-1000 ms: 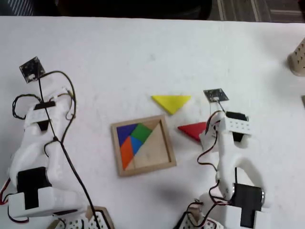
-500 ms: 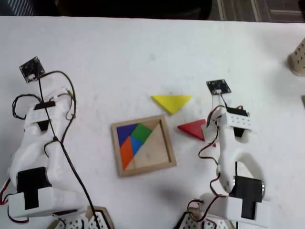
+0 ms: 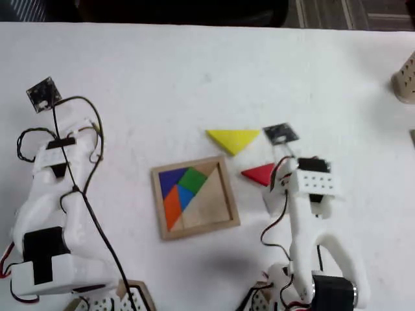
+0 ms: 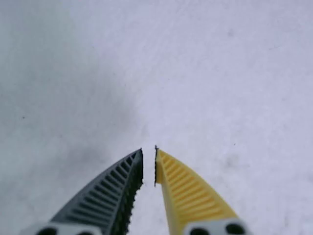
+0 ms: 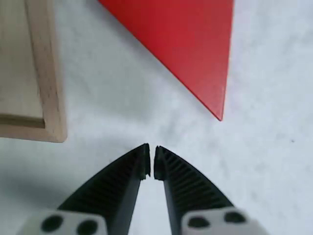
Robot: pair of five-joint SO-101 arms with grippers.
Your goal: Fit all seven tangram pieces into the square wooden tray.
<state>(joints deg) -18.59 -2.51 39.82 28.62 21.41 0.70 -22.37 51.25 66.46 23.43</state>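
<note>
**Item: red triangle** (image 3: 258, 173). It lies flat on the white table (image 3: 194, 78), just right of the square wooden tray (image 3: 231, 194) and apart from its rim. Its right part is tucked under the right arm (image 3: 311, 188). In the right wrist view, the red triangle (image 5: 186, 44) lies straight ahead of the fingertips. One sharp corner points back at them, close but not touching. Its long slanted edge faces the tray corner (image 5: 46, 98).

**Item: right gripper** (image 5: 151, 161). Jaws are drawn almost together with a thin slit between them, and they grasp nothing. It is low over bare table, between the tray's near right corner and the red piece. This is the nearer arm for that piece. It would likely need to spread its jaws and advance along its present heading to take the piece.

**Item: yellow triangle** (image 3: 233, 138). It sits loose on the table, beyond the tray's far right corner, with its long edge on the far side.

**Item: tray contents.** Blue, green and orange pieces (image 3: 178, 191) fill the left part. The right and near part is bare wood, probably room for the two loose triangles.

**Item: left gripper** (image 4: 148, 166). It is closed to a narrow gap and empty, over bare table. The left arm (image 3: 58, 168) is at the left, well apart from the tray.
</note>
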